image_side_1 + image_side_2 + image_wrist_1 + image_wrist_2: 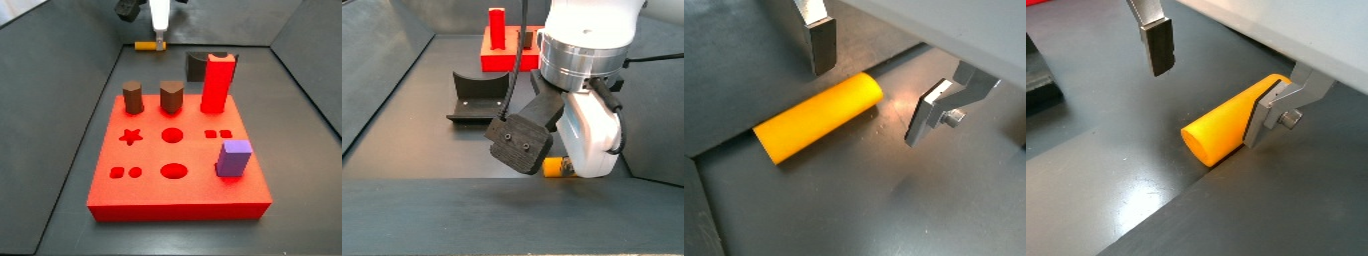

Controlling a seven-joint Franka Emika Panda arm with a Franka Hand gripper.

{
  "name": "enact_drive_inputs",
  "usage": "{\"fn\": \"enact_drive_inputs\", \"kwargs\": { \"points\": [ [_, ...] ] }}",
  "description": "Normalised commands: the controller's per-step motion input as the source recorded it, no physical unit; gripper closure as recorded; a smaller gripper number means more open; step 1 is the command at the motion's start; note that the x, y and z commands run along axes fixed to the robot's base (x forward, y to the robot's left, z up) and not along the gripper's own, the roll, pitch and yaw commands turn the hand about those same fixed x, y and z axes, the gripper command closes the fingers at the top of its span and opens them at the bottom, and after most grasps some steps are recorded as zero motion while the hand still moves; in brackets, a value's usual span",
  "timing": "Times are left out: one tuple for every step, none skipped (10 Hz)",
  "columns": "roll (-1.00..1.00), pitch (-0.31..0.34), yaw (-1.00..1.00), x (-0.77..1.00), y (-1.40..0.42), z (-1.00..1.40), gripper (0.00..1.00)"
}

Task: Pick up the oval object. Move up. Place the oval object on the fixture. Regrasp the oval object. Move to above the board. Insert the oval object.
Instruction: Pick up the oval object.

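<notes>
- Currently step one, the pick-up: the oval object (818, 117) lies flat on the dark floor, against the base of the wall at the far end of the enclosure, not yet lifted.
- Hand (1213, 75) is low over it, jaws spread wide and gripping nothing. In both wrist views the fingers (818, 45) straddle the peg; in the second, one silver plate overlaps its far end, the other stands apart from its side.
- In a side view the peg shows as a small orange piece directly under the hand (158, 42), well apart from the board (177, 195).
- Fixture (480, 97) stands empty, between the arm and the board.
- Judgement: next move calls for a short descent if any height remains (cannot tell from these views), then closing across the peg's narrow sides, then a straight lift.
- Risk: the wall is close behind the peg; a finger could catch it, or the peg could roll on closing.
</notes>
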Motion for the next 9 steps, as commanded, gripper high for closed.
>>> {"fn": "enact_drive_inputs", "kwargs": {
  "points": [
    [-0.06, -0.117, -0.08, 0.00, -0.10, -0.45, 0.00],
    [-0.03, -0.113, -0.10, 0.00, -0.03, -0.61, 0.00],
    [-0.08, -0.163, -0.11, -0.05, 0.00, -0.67, 0.00],
    [-0.13, -0.169, -0.13, -0.09, 0.00, -0.64, 0.00],
    [-0.19, -0.186, -0.13, -0.08, 0.01, -0.61, 0.00],
    [-0.25, -0.200, -0.16, -0.05, 0.00, -0.42, 0.00],
    [-0.30, -0.237, -0.20, 0.00, 0.00, -0.41, 0.00],
    [-0.30, -0.237, -0.19, 0.00, 0.00, -0.41, 0.00],
    [-0.30, -0.237, -0.19, 0.00, 0.00, -0.41, 0.00]
  ]
}}
